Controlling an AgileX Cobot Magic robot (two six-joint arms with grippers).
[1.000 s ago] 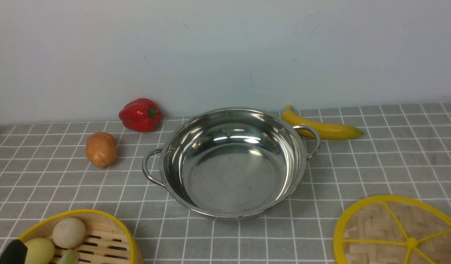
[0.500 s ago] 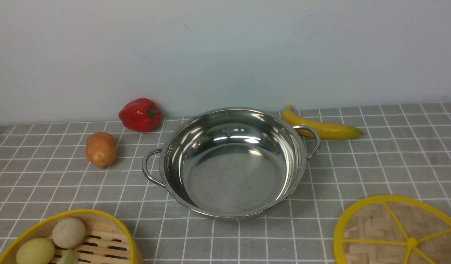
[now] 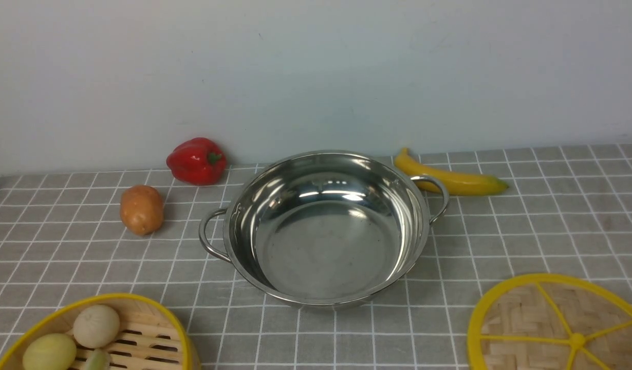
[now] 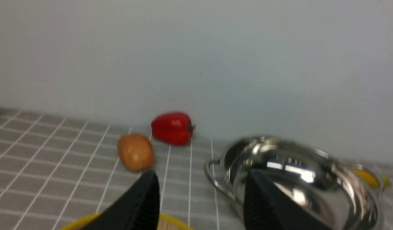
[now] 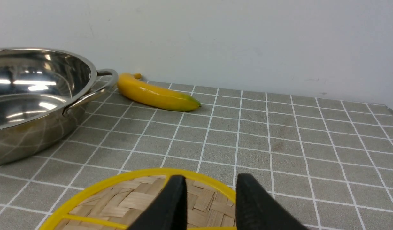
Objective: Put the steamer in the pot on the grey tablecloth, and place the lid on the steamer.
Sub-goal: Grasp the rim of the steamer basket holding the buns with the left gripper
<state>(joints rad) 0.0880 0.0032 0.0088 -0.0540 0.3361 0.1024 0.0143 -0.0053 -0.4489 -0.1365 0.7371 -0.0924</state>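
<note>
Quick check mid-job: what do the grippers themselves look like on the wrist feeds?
Left gripper: two matte black, wedge-shaped fingers tapering to blunt tips, with fine ribbing on the inner faces. Right gripper: the same black tapered pair, smooth-looking. No cables, markings or arm links show; the front view shows neither arm.

tablecloth point(image 3: 552, 216): grey, thin white grid of squares | pot point(image 3: 321, 246): mirror-bright silver | steamer point(image 3: 110, 296): yellow rim, tan slats | buns point(image 3: 96, 325): pale cream, yellowish | lid point(image 3: 521, 313): yellow rim and spokes, tan weave | pepper point(image 3: 196, 160): red, green stem | potato point(image 3: 141, 209): orange-brown | banana point(image 3: 449, 180): yellow, green tip | wall point(image 3: 316, 72): off-white | left gripper point(image 4: 202, 174), right gripper point(image 5: 211, 176): black
</note>
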